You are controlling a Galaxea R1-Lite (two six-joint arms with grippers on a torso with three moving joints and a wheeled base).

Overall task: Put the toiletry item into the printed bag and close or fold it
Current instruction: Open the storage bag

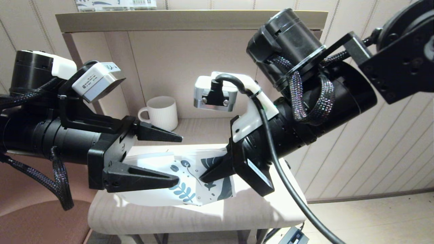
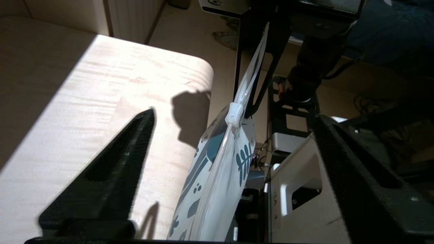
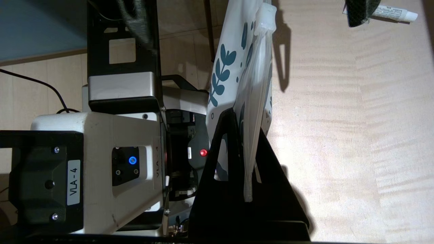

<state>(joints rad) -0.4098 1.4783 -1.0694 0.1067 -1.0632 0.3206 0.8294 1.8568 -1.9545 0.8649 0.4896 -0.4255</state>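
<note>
We have the printed zip pouch [image 1: 190,179] pinched at its top edge by our right gripper [image 1: 212,174], whose jaws are closed flat on the plastic, so the pouch hangs above the pale wooden table [image 1: 210,217] with its white slider [image 2: 234,114] partway along the zip. Our left gripper [image 1: 169,159] stands just beside the pouch on its other side, jaws spread wide and holding nothing. The toiletry item, a small white tube [image 3: 393,13], lies on the table in the right wrist view, well apart from the pouch and not yet inside it. We judge, then, that we are at the opening step: pouch lifted and steadied, mouth not visibly parted. Next our left gripper would need to take the slider or the free lip and draw the mouth open, then fetch the tube. The white ribbed mug [image 1: 162,112] stands behind, near the shelf wall.
</note>
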